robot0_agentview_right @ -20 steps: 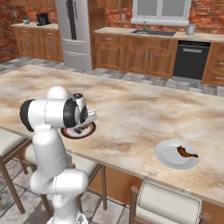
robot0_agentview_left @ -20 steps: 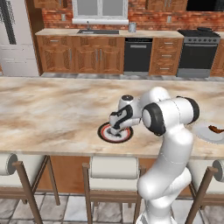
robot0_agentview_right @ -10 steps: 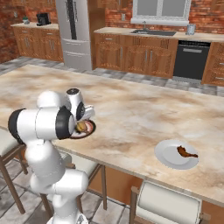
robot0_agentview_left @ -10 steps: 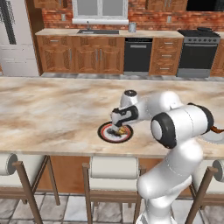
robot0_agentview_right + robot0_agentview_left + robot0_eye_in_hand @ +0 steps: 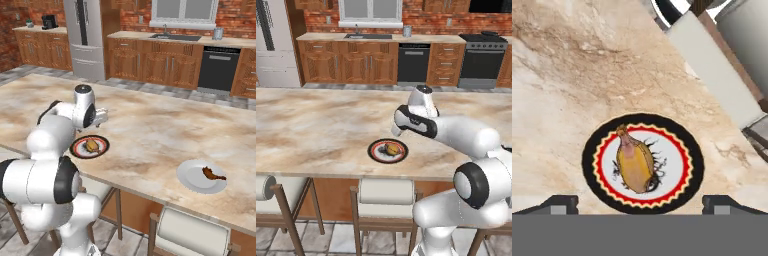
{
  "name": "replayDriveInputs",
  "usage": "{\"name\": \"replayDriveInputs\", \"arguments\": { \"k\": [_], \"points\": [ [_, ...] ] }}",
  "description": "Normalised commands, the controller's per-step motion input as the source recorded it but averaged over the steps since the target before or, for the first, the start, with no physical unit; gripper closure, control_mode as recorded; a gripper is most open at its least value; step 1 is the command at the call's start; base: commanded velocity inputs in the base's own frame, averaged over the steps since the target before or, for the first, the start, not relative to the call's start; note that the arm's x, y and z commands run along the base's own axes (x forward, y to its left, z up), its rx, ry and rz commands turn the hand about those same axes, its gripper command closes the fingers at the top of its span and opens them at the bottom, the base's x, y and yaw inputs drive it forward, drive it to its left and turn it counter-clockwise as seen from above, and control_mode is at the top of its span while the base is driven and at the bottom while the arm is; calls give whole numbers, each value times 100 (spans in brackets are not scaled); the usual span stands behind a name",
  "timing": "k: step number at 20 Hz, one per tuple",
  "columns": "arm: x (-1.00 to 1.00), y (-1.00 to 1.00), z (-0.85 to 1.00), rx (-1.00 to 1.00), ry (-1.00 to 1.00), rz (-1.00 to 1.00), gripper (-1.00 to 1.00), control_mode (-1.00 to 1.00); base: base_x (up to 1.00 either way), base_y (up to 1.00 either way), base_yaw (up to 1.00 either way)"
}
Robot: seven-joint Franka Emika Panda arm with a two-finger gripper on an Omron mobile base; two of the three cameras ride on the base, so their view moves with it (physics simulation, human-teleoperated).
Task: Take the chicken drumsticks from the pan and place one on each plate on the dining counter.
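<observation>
On the counter, near its front edge, sits a dark-rimmed plate with a red scalloped ring, and a golden drumstick lies on its middle. Above and just behind the plate hang the jaws, standing wide open and empty; in the hand view the two fingertips flank the plate's lower edge with the drumstick between them. Farther along the counter, well apart, a plain white plate carries a dark reddish-brown drumstick. White-cushioned stools stand below the counter's front edge.
</observation>
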Motion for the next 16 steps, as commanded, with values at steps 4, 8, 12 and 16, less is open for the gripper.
{"name": "replayDriveInputs", "arguments": {
  "k": [4,8,12,16],
  "points": [
    [-98,-79,100,12,3,-21,-100,-100,0,0,0],
    [-100,-76,92,12,13,-34,-100,-100,0,0,0],
    [-100,-55,53,3,9,-34,-100,-100,0,0,0],
    [-100,-35,5,-2,1,-27,-100,-100,0,0,0]
  ]
}}
